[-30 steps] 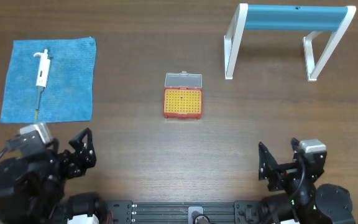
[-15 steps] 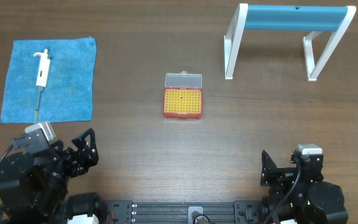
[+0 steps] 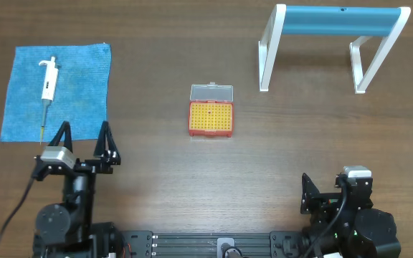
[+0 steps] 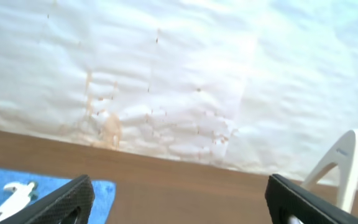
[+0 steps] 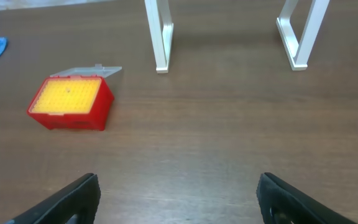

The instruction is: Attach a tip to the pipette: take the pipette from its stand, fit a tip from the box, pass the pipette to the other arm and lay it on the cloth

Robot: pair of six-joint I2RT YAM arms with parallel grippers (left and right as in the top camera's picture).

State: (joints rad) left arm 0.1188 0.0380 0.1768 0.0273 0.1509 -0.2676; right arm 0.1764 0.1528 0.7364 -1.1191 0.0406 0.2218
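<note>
The white pipette [image 3: 47,81] lies on the blue cloth [image 3: 77,100] at the far left, its tip end toward the near edge; the left wrist view catches its head [image 4: 12,191] on the cloth [image 4: 101,191]. My left gripper [image 3: 84,137] is just in front of the cloth's near edge, open and empty, tilted up toward the back wall. The red tip box [image 3: 211,119] sits mid-table with its clear lid back, also in the right wrist view [image 5: 72,104]. My right gripper [image 3: 324,190] is open and empty near its base, its wide-apart fingers [image 5: 67,200] at the frame's edge.
The pipette stand [image 3: 335,29], a blue bar on white legs, occupies the far right; its legs [image 5: 160,37] show in the right wrist view and one leg [image 4: 344,163] in the left. Bare wooden table [image 3: 264,165] lies between box and arms.
The left arm has swung round from a sideways pose to face up the table, gripper raised and fingers spread. The right arm drew back slightly toward its base, then held.
</note>
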